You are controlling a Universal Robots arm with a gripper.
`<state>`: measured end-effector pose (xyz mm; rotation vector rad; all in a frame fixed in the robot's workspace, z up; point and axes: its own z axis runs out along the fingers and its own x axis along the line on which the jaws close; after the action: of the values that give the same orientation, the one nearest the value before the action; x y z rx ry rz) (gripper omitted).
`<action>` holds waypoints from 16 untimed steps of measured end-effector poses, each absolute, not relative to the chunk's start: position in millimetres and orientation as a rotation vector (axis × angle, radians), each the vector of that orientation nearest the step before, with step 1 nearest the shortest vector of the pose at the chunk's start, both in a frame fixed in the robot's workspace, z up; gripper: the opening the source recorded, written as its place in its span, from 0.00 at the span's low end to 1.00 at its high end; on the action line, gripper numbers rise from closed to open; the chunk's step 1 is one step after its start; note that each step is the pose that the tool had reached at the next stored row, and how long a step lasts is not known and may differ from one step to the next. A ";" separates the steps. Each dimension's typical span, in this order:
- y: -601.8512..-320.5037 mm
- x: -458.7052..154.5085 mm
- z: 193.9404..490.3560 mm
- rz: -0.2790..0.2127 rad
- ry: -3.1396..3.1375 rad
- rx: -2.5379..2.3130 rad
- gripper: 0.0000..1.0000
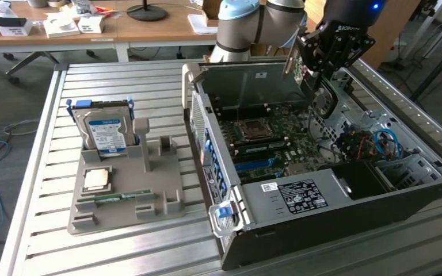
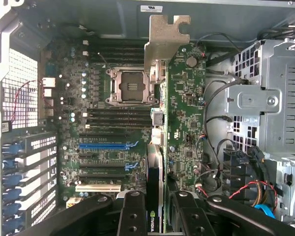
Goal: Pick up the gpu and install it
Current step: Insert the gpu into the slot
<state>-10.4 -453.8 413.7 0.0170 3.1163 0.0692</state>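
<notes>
gpu (image 2: 184, 98) clamped edge-on in the gripper (image 2: 160, 201), hanging over the open PC case (image 1: 359, 227) toward the exterior view's far right, above the motherboard (image 2: 113, 162), not seated. Risks: card looks offset from the blue PCIe slot (image 2: 105, 146), so a misaligned push could jam its edge connector; bracket (image 2: 164, 39) may catch the case wall; loose cables (image 2: 246, 189) just beside the card could snag

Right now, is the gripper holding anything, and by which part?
Yes: the gripper clamps the gpu by the end opposite its metal bracket, over the motherboard.
</notes>
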 end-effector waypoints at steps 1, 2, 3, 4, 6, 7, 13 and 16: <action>-453.8 -10.4 413.7 0.069 3.116 0.017 0.26; -453.8 -10.4 413.7 0.069 3.116 0.017 0.26; -453.8 -10.4 413.7 0.069 3.116 0.017 0.26; -453.8 -10.4 413.7 0.069 3.116 0.017 0.26; -453.9 -10.4 413.7 0.069 3.116 0.017 0.26; -453.8 -10.4 413.7 0.069 3.116 0.013 0.26; -453.9 -10.4 413.3 0.067 3.117 -0.089 0.26; -453.9 -10.4 413.3 0.063 3.115 -0.166 0.26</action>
<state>-10.4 -453.9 413.3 -0.1659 3.1149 0.0625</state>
